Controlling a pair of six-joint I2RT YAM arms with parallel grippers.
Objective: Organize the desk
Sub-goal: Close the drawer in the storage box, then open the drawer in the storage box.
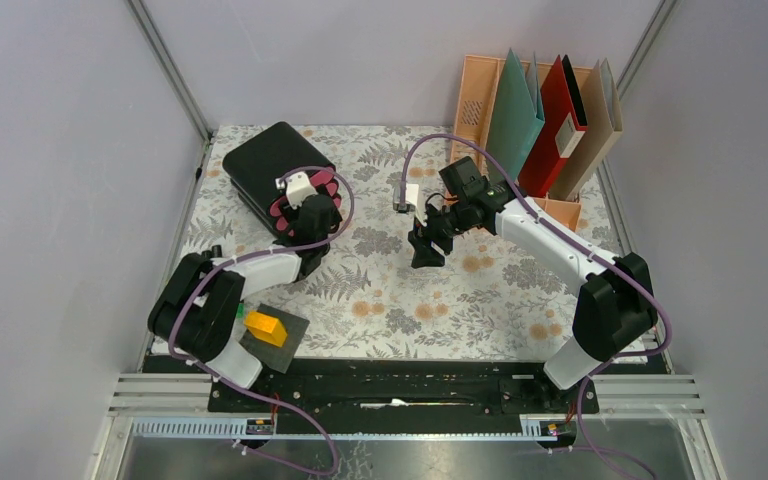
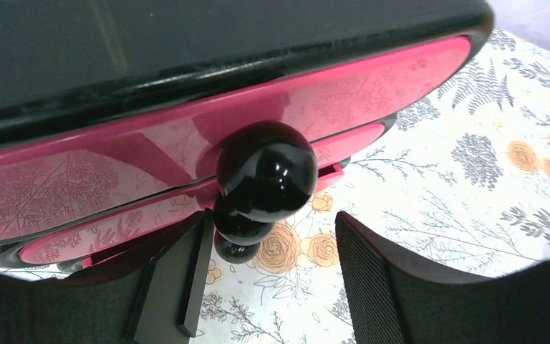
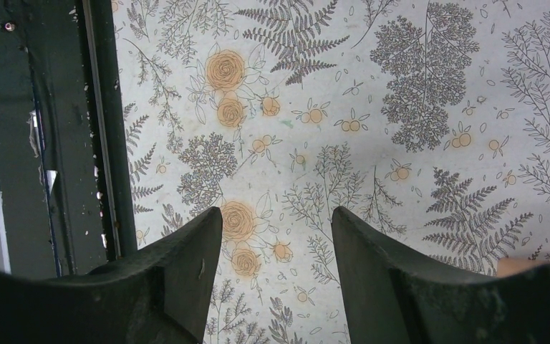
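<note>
We start with the tabletop, a wide flat rectangle under pale cloth printed with grey ferns and orange flowers. It spreads rightward and toward the arm bases from the black plastic drawer box with glossy pink fronts, which sits on its far left corner. Well to the right of that box stands a peach plastic file rack holding upright folders. The left gripper faces the box's pink fronts, jaws apart and gripping nothing, with the round black knob straight ahead, centred on the gap. The right gripper hangs over bare cloth right of the box, jaws apart and empty. We judge the left arm far nearer the knob. The drawer front's long axis runs across its jaws.
</note>
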